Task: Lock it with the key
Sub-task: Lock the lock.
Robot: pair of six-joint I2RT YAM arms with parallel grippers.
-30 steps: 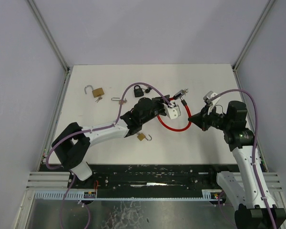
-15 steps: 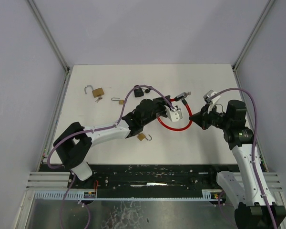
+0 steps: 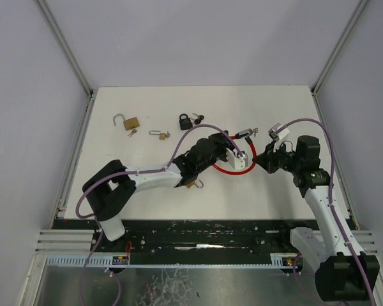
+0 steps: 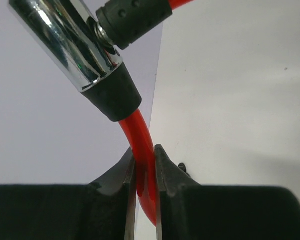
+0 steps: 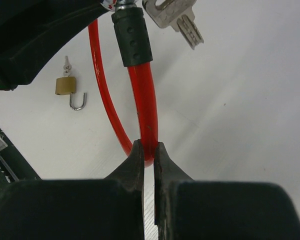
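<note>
Step judged: steadying red cable lock (image 3: 228,171), centre of top view, over bench (image 3: 147,102). Clamped narrow on its cable by left gripper (image 4: 145,156) and right gripper (image 5: 148,150). Next: release one side, grasp key (image 5: 176,17), turn.

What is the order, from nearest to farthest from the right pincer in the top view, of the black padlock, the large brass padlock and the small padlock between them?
From the right pincer:
1. black padlock, far centre
2. small padlock, left of it
3. large brass padlock, far left
</note>
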